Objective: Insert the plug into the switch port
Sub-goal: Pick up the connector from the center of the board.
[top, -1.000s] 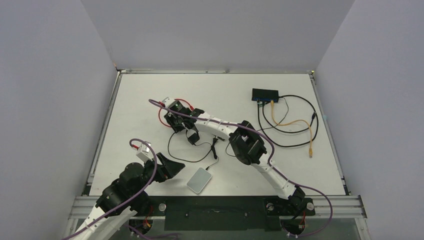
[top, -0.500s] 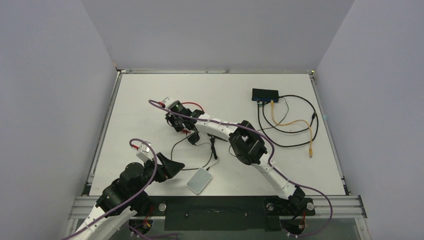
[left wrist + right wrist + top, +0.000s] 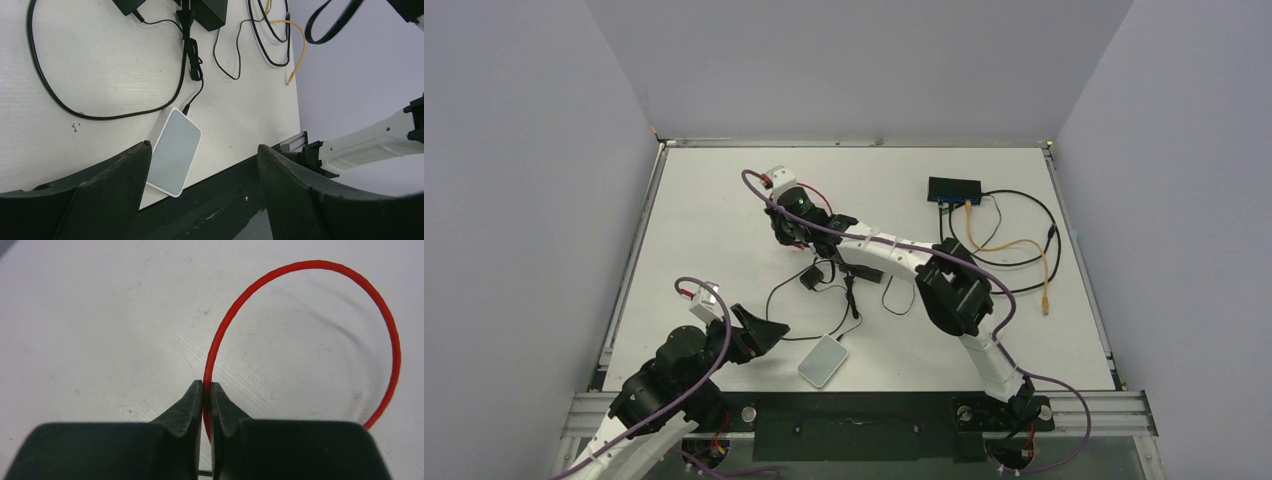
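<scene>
clamps right gripper point(image 3: 206, 386) tight on red cable point(image 3: 310, 262), well left of switch box point(image 3: 954, 188); holds left gripper point(image 3: 202, 147) wide open, empty, farther from it.

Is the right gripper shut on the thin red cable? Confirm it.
Yes: the right gripper pinches the thin red cable between its closed fingertips.

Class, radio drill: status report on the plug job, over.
Left gripper open, empty. Right gripper shut on thin red cable loop, far from flat black blue-trimmed switch box. Orange cable sprawls before its ports.
</scene>
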